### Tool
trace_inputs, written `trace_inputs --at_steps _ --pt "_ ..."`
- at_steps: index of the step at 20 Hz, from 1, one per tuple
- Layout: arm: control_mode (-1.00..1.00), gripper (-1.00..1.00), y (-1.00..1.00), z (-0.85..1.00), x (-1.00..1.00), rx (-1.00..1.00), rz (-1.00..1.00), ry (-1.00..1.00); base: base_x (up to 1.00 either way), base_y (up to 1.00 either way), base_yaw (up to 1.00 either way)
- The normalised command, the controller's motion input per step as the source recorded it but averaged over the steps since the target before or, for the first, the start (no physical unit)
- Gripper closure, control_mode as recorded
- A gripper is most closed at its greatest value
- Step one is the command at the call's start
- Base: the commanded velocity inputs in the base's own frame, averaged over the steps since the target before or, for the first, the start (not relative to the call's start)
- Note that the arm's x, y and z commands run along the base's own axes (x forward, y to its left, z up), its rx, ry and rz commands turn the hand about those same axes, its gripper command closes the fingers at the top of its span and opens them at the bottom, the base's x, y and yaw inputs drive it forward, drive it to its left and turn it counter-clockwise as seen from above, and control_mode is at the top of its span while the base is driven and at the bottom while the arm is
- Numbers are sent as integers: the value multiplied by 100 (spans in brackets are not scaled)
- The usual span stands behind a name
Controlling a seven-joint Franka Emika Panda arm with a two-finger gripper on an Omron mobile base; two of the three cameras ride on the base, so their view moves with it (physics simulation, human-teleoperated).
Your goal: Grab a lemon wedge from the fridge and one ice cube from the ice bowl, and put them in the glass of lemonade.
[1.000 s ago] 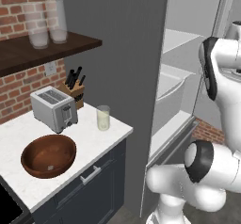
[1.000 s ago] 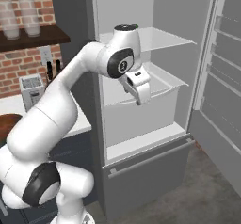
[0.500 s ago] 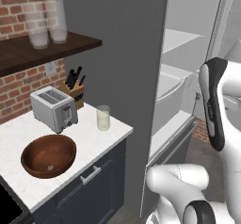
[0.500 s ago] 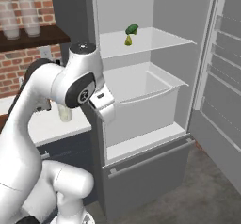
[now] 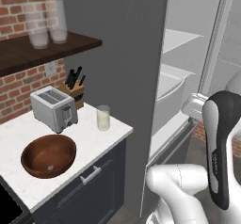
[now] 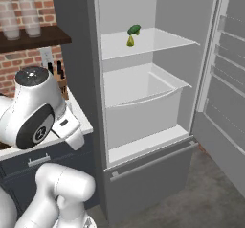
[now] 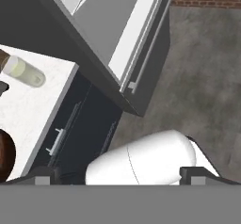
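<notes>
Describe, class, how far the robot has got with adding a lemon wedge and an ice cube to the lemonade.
Done: the fridge stands open. In hand: nothing; the gripper is open and empty. Left: the lemon wedge sits on the upper shelf, and the glass of lemonade beside the ice bowl awaits both.

Robot arm (image 6: 33,112): glossy white, rounded links joined by dark grey circular joint caps. One link carries a long black inset band with faint lettering. Pincer (image 7: 117,173): two small dark finger tips, set wide apart.
</notes>
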Motion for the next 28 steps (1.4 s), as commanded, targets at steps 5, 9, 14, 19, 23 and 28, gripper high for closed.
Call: trace_inputs --at_steps 5,9,14,19,23,28 --pt "-100 -100 36 36 -6 -2 11 -2 0 0 0" --pt "-100 -100 0 1 0 0 0 -1 0 0 0" --pt "-100 -100 0 -2 0 0 -2 0 0 0 0" --pt "-100 -100 0 -4 0 0 0 0 0 0 0" --pt "-100 -100 11 -6 -11 -4 1 -2 0 0 0" --pt "-100 -100 -17 -9 0 0 1 -4 0 0 0"
